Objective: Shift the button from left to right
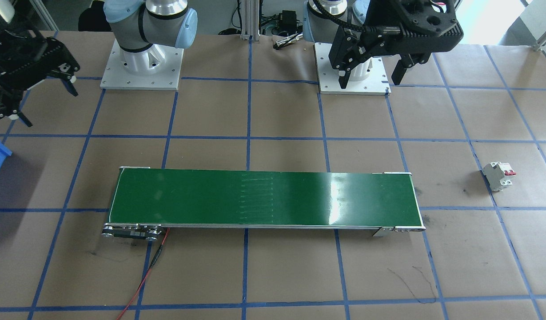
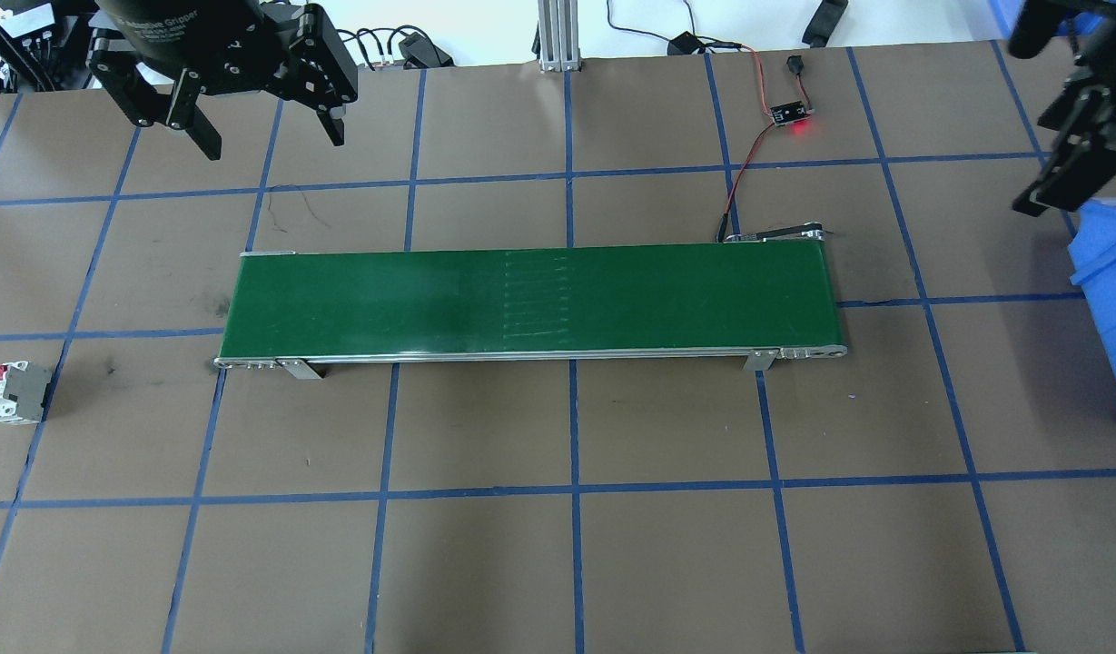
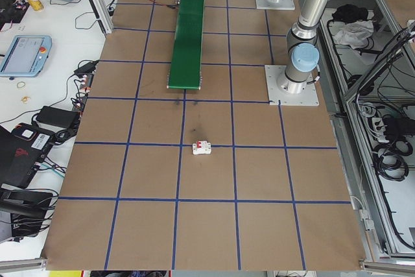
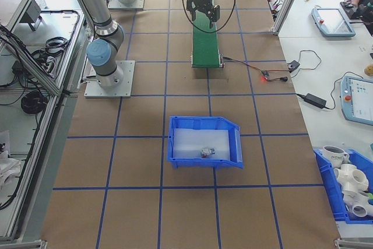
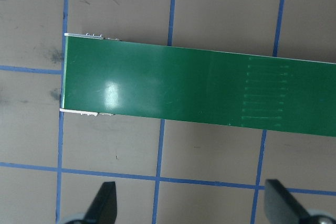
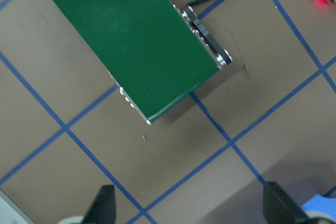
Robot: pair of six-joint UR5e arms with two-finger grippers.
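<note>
Brown table (image 2: 612,545) w/ blue tape grid, green conveyor belt (image 2: 530,304) across middle. Button (image 4: 206,153) lies in blue bin (image 4: 205,122) at right end of table; too small to tell which way long axis points. Left gripper (image 2: 249,113) fingers spread wide, nothing between. Right gripper (image 6: 186,205) likewise spread, holding nothing. Circuit breaker (image 2: 13,392) sits at left end.

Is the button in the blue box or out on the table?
In. The right side view shows a small object, likely the button, lying inside the blue bin; it is too small to identify for sure.
</note>
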